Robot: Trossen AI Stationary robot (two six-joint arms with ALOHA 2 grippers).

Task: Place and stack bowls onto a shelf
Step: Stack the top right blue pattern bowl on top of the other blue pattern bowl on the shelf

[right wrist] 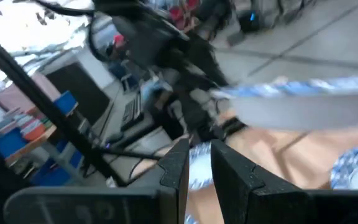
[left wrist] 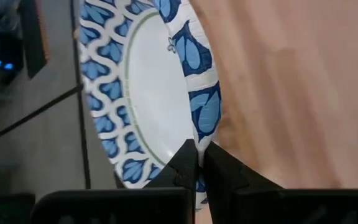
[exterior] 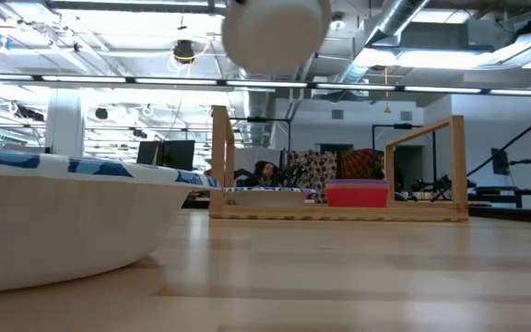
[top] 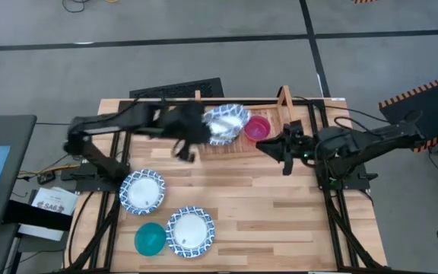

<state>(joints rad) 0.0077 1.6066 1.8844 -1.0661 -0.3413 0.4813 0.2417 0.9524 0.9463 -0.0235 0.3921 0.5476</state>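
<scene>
**Patterned bowl held over the shelf**

The left claw (left wrist: 196,163) pinches a blue-rimmed bowl (top: 226,122) by its rim, tilted, probably so it can drop onto the wooden shelf (top: 284,103) just below it. Beside the carried bowl, a pink bowl (top: 257,128) already sits on the slats and may crowd the landing. The right claw (top: 271,148) hovers near that pink bowl, fingers pressed almost together, empty. On the near side of the left claw, two more patterned bowls (top: 143,191) and a teal bowl (top: 150,238) wait on the table (top: 280,221).

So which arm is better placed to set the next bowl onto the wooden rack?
Probably the left. Its gripper is already shut on a blue-rimmed bowl, held above the wooden rack near the pink bowl. The right gripper sits beside the rack without a bowl.
</scene>
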